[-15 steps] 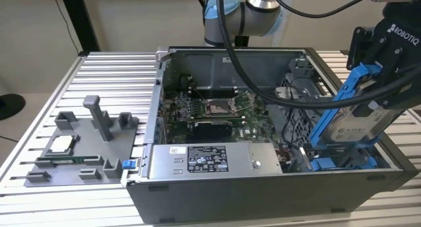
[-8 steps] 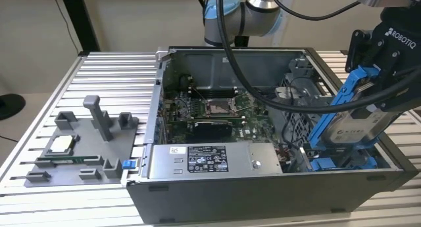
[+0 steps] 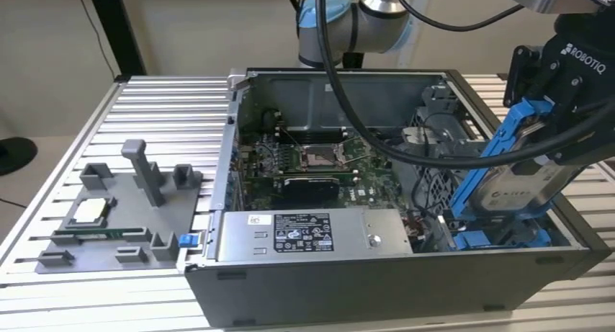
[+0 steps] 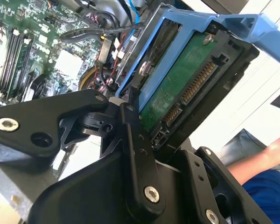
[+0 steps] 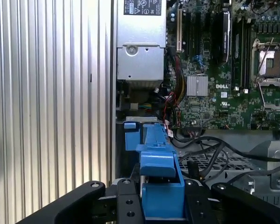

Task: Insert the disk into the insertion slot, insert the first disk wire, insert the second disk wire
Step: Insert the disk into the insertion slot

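A black robot gripper [image 3: 549, 141] hangs over an open grey metal computer case [image 3: 384, 289] that lies on a ribbed aluminium counter [image 3: 163, 101]. Its fingers [image 4: 133, 126] are closed on a flat silver-grey disk [image 3: 523, 184] with a white label, clipped in a bright blue plastic carrier frame.

In the second wrist view, the disk [image 4: 177, 84] sits between the two fingers with its green circuit-board underside and its connector pins showing. One black finger presses against each broad face of the disk. In the first wrist view, the blue frame [image 5: 161, 179] stands between the two black fingers.

In the exterior view, the disk is tilted, its upper end up by the gripper. Its lower end is down inside the case at the exterior view's right end. There it is at the insertion slot [image 3: 505, 237], a narrow bay of grey perforated metal with blue rails. It may be touching the rails, but that cannot be told.

Beside the slot lie a grey power-supply box [image 3: 307, 235] and a green motherboard [image 3: 307, 163]. Loose black cables [image 5: 210, 147] run near the slot.
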`<state>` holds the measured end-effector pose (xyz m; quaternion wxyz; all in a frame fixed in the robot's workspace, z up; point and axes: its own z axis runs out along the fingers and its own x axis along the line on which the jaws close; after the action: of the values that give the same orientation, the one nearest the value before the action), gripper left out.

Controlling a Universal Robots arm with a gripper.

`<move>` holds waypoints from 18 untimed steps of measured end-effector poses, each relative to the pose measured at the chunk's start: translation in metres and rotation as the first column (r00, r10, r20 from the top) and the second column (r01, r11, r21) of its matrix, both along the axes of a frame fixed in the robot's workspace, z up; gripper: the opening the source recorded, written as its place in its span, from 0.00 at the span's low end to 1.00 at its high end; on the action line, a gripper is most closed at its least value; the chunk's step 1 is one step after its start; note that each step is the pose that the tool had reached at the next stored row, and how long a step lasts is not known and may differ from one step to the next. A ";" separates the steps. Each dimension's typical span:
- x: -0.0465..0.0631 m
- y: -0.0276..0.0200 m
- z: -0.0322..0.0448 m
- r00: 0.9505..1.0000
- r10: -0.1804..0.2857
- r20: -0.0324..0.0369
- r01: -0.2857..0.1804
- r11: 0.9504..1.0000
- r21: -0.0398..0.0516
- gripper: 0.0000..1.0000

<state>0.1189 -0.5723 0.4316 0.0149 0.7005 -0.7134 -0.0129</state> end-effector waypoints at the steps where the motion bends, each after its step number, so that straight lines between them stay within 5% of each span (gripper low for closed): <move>1: 0.000 0.0000 -0.0007 1.000 0.000 0.000 0.000 1.000 0.000 0.00; 18: 0.000 -0.0039 -0.0168 1.000 0.016 0.000 -0.016 1.000 0.005 0.00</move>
<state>0.1191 -0.5762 0.4149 0.0131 0.7062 -0.7077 -0.0147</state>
